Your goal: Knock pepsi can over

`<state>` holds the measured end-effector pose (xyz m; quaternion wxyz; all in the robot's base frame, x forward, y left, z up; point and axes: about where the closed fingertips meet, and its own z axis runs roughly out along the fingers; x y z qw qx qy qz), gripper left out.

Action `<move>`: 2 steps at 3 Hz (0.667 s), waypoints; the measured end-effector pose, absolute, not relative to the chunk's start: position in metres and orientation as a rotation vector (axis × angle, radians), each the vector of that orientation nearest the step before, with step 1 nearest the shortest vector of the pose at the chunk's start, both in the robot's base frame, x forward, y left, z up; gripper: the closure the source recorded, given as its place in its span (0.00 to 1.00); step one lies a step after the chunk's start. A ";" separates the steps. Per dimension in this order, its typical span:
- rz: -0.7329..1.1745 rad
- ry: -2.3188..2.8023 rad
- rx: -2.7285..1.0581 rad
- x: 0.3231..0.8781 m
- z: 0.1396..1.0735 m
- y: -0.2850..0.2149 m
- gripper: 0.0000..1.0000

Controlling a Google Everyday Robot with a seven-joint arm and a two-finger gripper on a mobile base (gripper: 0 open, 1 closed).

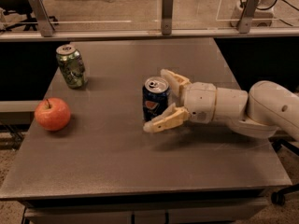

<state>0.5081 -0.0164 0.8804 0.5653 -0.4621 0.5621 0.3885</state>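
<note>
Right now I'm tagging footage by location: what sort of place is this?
Likely a robotics lab: grey test table, clear barrier panels behind it, the gripper mid-table, open around the pepsi can.

My cream gripper [157, 100], fingers spread, straddles the dark blue pepsi can [154, 104]: red-white-blue roundel, silver top. Off left, a mottled green can [71, 67], a red-orange apple [52, 114], all on the grey-brown table [117, 162].

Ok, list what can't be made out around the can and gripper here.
Camera view:
- Whether the fingers of the open gripper, on either side of the pepsi can, touch it: the can hides the far finger's pad.
- The arm past its elbow: cut off by the right edge.
- The green can's lettering: too small to read.
</note>
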 end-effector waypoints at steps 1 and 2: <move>0.878 1.317 -1.090 0.513 0.875 -0.015 0.00; 0.880 1.315 -1.093 0.512 0.876 -0.013 0.18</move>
